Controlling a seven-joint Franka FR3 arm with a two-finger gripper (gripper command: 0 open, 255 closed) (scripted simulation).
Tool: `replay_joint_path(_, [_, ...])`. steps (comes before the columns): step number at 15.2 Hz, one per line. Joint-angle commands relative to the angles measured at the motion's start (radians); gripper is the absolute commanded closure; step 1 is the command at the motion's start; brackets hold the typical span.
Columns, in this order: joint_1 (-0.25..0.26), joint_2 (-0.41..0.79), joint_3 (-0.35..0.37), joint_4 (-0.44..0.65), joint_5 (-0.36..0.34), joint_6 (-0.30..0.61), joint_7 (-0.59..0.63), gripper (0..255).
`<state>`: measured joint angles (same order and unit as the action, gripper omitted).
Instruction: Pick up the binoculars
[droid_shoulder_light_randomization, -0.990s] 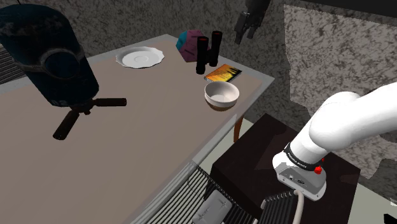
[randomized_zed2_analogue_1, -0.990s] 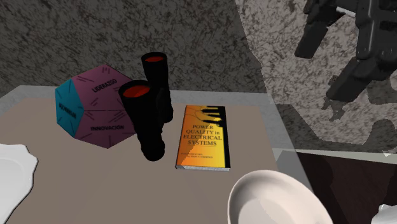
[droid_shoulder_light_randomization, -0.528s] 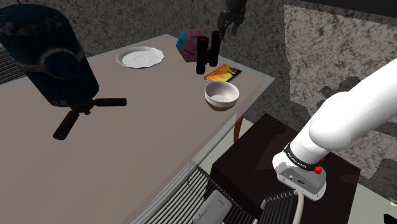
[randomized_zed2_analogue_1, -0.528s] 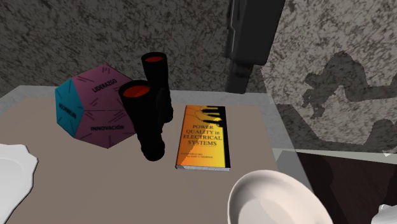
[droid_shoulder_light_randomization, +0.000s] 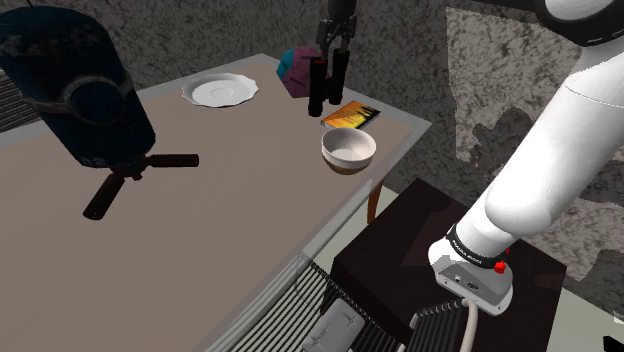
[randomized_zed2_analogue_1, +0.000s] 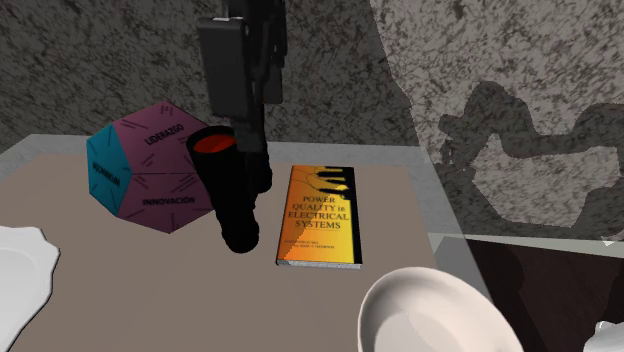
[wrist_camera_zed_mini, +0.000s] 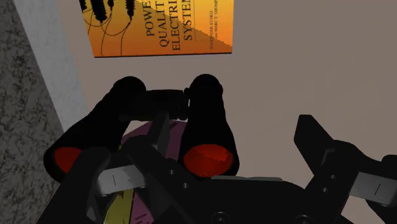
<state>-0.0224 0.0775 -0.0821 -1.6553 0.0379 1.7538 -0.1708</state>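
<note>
Where the binoculars (randomized_zed2_analogue_1: 235, 195) stand: upright on the table (droid_shoulder_light_randomization: 230, 180), red lenses up, just beside the long edge of the orange book (randomized_zed2_analogue_1: 320, 215), on the second exterior view's left of it.
Book: lies flat near the table's corner; its cover reads "Power Quality in Electrical Systems".
Gripper (randomized_zed2_analogue_1: 245, 110): black, hanging straight down over the binoculars, so just beside the book as well.
Gripper state: spread wide. In the wrist view one black finger (wrist_camera_zed_mini: 149, 149) sits between the two barrels and the other finger (wrist_camera_zed_mini: 318, 146) is out over bare table, so one barrel stands between them. I cannot tell whether either touches it.
Polyhedron (randomized_zed2_analogue_1: 140, 175): pink and teal, with words on its faces, on the far side of the binoculars from the book, right up against them.
Bowl (droid_shoulder_light_randomization: 348, 148): white, near the book, toward the stand (droid_shoulder_light_randomization: 450, 270).
Plate (droid_shoulder_light_randomization: 220, 90): white, well apart from the book, past the polyhedron.
</note>
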Motion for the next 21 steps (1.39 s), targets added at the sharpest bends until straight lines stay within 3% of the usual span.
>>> replay_joint_path(1, [-0.007,0.099,-0.005,0.112,0.008,-0.025,-0.014,0])
replay_joint_path(3, [-0.014,0.197,-0.006,0.231,0.015,-0.057,-0.022,0])
replay_joint_path(13, [-0.012,0.192,-0.005,0.122,0.015,0.047,-0.025,0])
replay_joint_path(14, [-0.012,0.192,-0.005,0.122,0.015,0.047,-0.025,255])
replay_joint_path(21, [-0.013,0.194,-0.005,0.125,0.015,0.046,-0.025,255])
